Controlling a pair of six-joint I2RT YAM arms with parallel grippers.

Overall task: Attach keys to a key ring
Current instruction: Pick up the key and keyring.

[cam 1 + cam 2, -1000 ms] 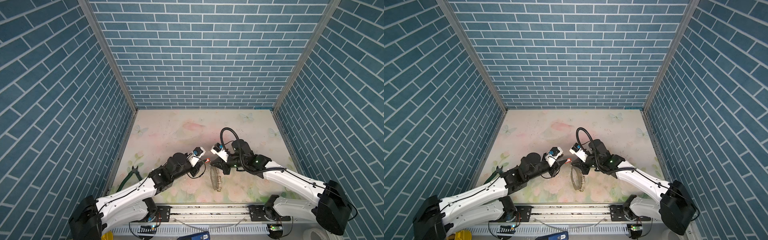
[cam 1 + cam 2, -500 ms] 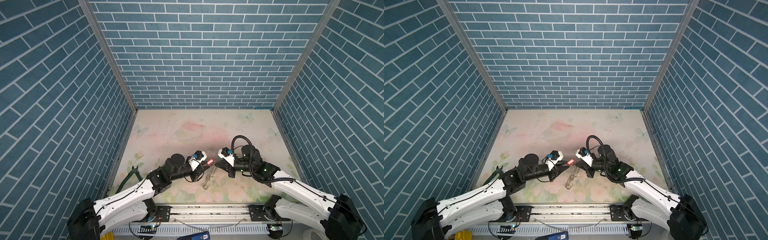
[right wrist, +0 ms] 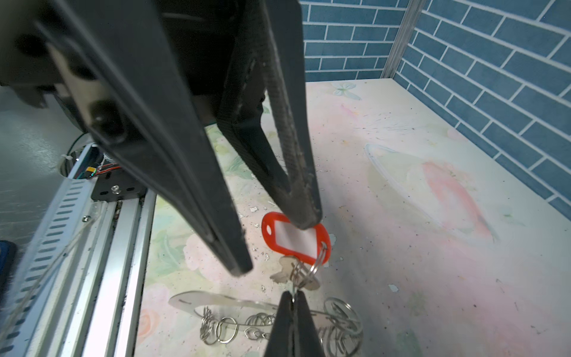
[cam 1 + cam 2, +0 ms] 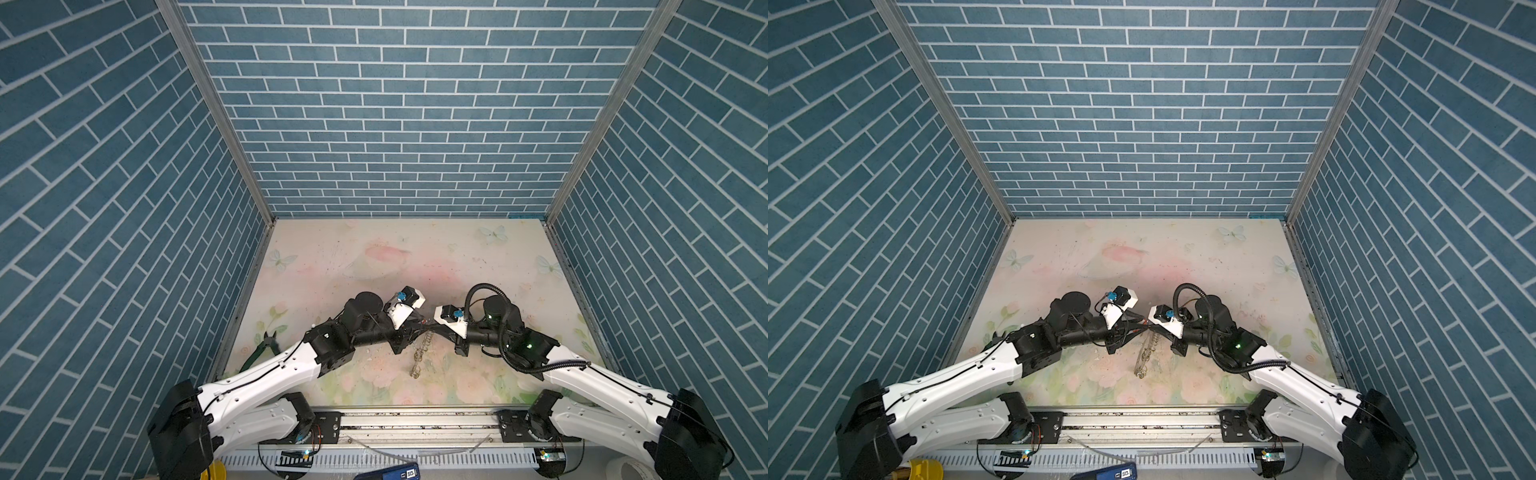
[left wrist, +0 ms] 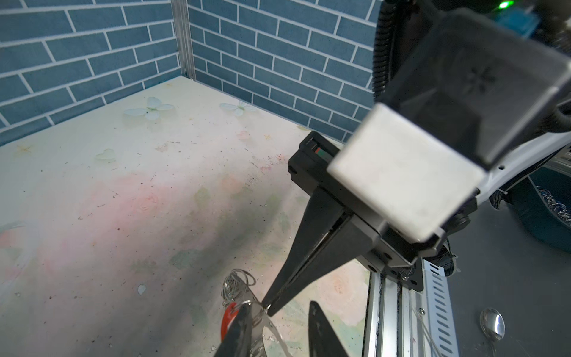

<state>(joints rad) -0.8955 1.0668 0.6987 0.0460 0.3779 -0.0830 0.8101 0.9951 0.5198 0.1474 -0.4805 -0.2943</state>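
Right wrist view gives you the tag (image 3: 270, 242) plainly, but in both top views the arms all but cover it. Whether the tag's loop is threaded onto the ring (image 3: 216, 301) is hard to make out, because the wires bunch together just above the right hand (image 3: 292, 298). A pale shape under that loop is unclear too.

The right hand is closed tight, pinching the ring's rim right beside the loop. The left hand (image 3: 273, 245) is partly open and holds nothing. One fingertip (image 3: 304, 216) touches the tag's upper edge at the label window, and the other hangs apart from it.

The tag sits between the two hands. The ring's small rings trail down toward the front rail (image 3: 123, 247), which is near. Bare worktop (image 3: 432, 278) runs from the hands to the back wall (image 4: 395, 166). Pliers (image 4: 264, 349) lie well apart, by the left wall.
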